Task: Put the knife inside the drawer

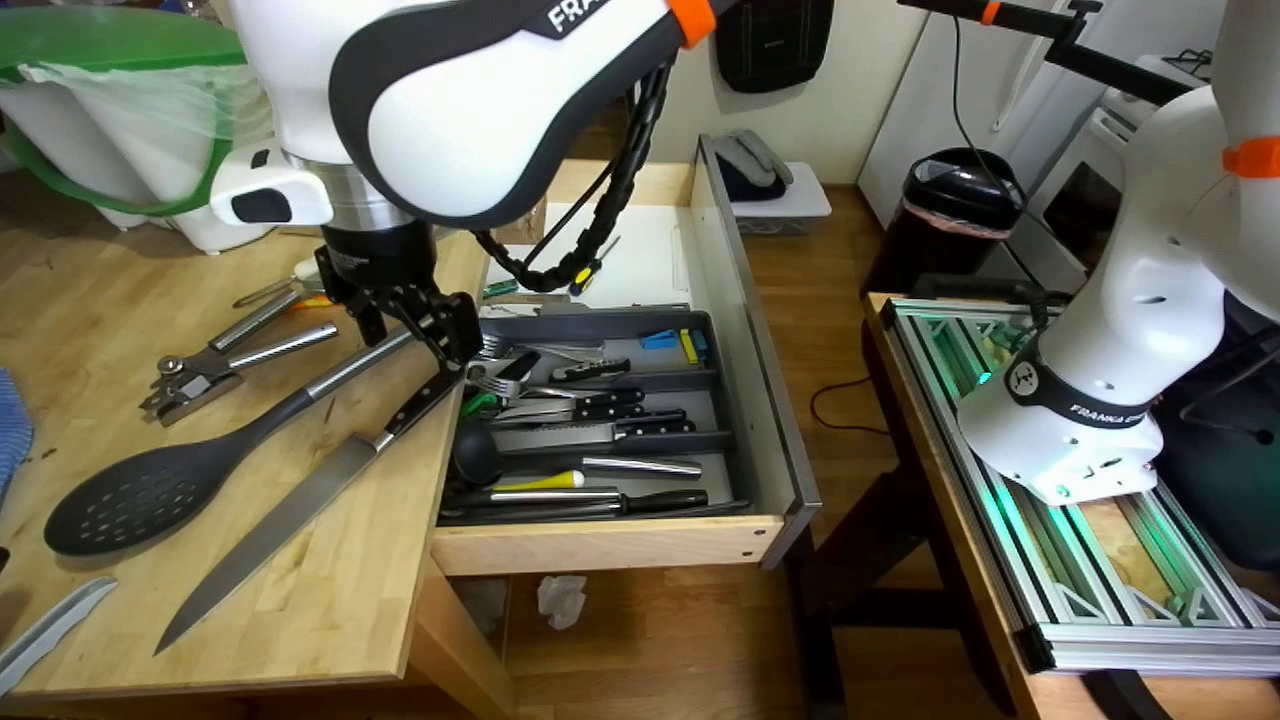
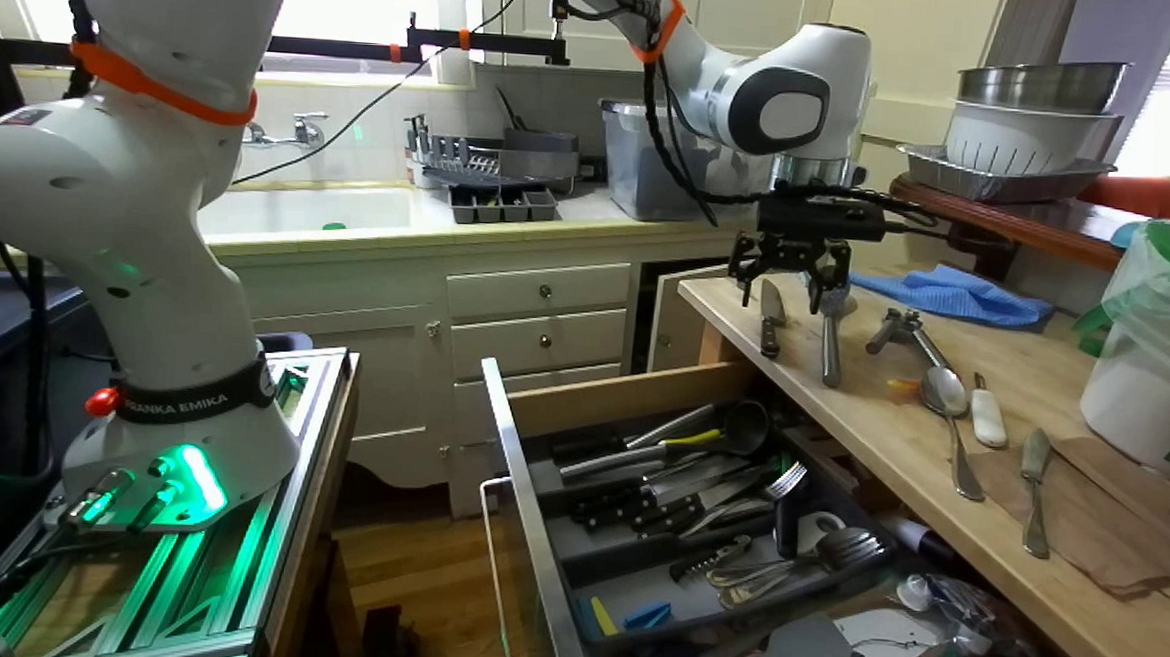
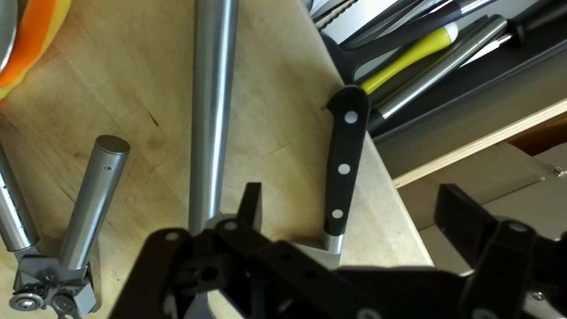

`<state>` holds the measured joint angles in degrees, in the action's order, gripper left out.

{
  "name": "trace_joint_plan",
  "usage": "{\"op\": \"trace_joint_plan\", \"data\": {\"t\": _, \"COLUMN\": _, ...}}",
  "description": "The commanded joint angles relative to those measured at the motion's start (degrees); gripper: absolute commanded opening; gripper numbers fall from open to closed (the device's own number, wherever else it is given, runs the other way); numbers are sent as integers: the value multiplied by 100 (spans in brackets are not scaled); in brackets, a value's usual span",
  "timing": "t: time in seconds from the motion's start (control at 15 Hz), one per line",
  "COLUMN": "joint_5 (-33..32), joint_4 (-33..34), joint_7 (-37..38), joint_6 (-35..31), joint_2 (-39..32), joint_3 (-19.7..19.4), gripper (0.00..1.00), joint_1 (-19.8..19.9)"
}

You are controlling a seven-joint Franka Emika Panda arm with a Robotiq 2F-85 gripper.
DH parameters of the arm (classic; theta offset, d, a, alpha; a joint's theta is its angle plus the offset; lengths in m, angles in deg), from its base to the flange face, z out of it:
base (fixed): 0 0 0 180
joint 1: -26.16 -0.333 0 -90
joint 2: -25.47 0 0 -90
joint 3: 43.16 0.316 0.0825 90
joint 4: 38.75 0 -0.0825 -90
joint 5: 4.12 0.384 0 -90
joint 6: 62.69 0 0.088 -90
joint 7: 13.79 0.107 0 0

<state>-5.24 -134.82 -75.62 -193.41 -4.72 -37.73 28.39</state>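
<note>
1. Robotiq gripper point(image 3: 349, 190): jaws spread wide, low in the wrist view.
2. Chef's knife point(image 1: 310, 498): on the wooden tabletop point(image 1: 330, 610), lower left in an exterior view; in the wrist view its black handle (three pale rivets) shows between the jaws, gaps on either side.
3. Utensil drawer point(image 1: 600, 545): pulled out, mid-frame in an exterior view.

In an exterior view: dark grey, oval-headed slotted spoon point(image 1: 200, 465) with metal handle, lies at lower left; two-handled metal can opener point(image 1: 207, 372), mid-left; green-lidded white bin point(image 1: 130, 130), stands upper left.
</note>
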Motion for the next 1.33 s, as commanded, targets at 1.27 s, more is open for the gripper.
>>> {"op": "trace_joint_plan", "data": {"t": 1.27, "joint_5": -662, "joint_4": 71, "joint_7": 20, "joint_6": -767, "joint_2": -504, "joint_3": 53, "gripper": 86, "joint_1": -151}}
